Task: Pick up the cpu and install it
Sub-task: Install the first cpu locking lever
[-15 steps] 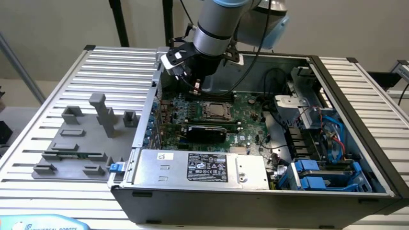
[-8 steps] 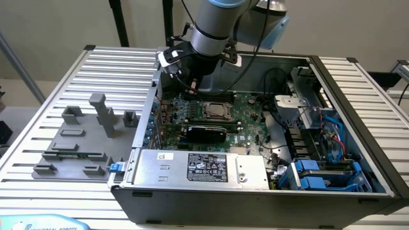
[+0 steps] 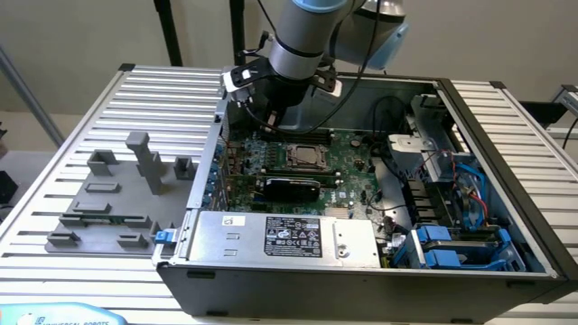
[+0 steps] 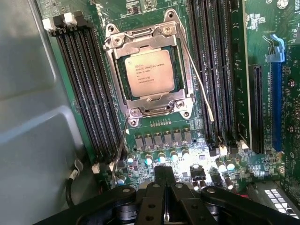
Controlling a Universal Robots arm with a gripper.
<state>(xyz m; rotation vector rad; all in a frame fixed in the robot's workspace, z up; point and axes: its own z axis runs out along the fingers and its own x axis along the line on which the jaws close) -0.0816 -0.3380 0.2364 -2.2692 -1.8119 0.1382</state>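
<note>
The cpu (image 4: pixel 149 74) lies flat inside the motherboard socket (image 4: pixel 154 104), its silvery top with small printed lines facing up and the socket's metal frame closed around its edges. Thin wire levers (image 4: pixel 199 79) run along two sides of the socket, one reaching out past its corner toward a row of small round capacitors (image 4: pixel 161 157). Long black memory slots (image 4: pixel 89 89) stand in banks on both sides of the socket, parallel to it. The gripper (image 4: pixel 165 172) hangs above the green board near the socket, on the capacitor side, apart from the cpu and touching nothing; its two black fingers are drawn together to a narrow slit and hold nothing. In the exterior view the arm (image 3: pixel 302 34) reaches down into the open grey computer case (image 3: pixel 361 284), its dark wrist end just beyond the socket, toward the case's far wall. A boxy silver power supply (image 3: pixel 284 233) sits on the near side of the socket, and a grey parts fixture (image 3: pixel 108 203) lies well away from the socket, outside the case at the exterior view's left, on the slatted table (image 3: pixel 172 88).
</note>
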